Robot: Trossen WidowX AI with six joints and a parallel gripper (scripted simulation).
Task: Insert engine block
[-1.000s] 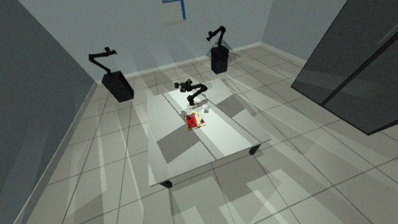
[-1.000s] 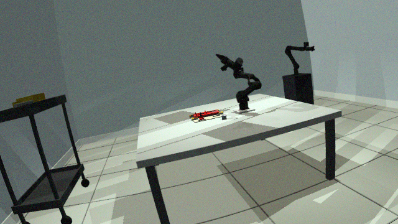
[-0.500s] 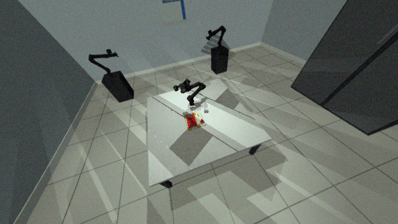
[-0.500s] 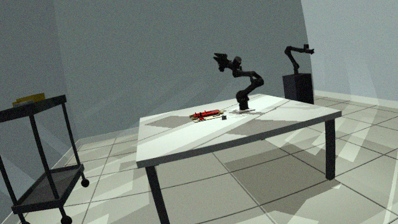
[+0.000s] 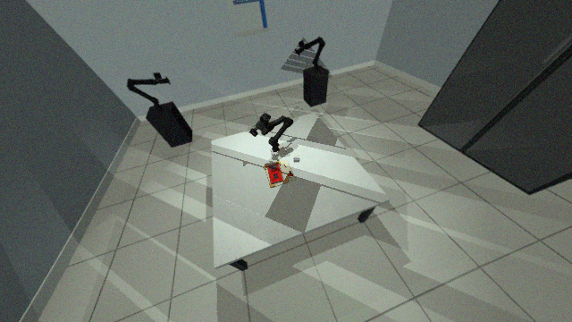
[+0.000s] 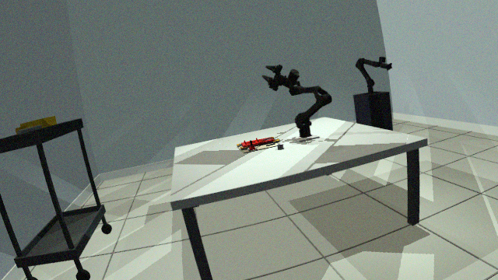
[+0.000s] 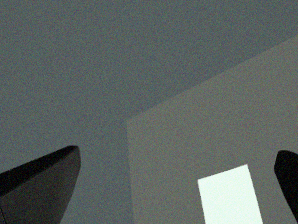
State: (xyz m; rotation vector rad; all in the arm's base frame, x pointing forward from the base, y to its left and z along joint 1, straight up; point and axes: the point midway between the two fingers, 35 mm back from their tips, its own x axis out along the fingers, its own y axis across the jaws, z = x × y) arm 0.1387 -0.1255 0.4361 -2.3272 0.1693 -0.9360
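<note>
A: How do the jaws stand?

B: Wide apart, with nothing between them. In the exterior view the gripper is raised high on the arm, well above the tabletop, its two fingers spread and aimed away from the arm's base toward the wall.

A: And the wrist view?

B: Only the two dark fingertips at the lower corners, far apart. Between them there is just grey wall, a paler surface and one bright strip. No part of the task's things shows there.

A: Where is the car body?

B: The body lies flat on the tabletop, well below the jaws and well apart from them. It is red, resting on a pale base. From the top view the body sits just in front of the arm's base.

A: And the engine block?

B: The block is a small dark piece lying on the tabletop just beside the body, on the side nearer the arm's base, also well below the jaws. In the top view the block is a small grey speck apart from the body. It is too small to tell which way its slot faces.

A: Is the block in the opening?

B: No, it lies outside the body, on the tabletop.
</note>
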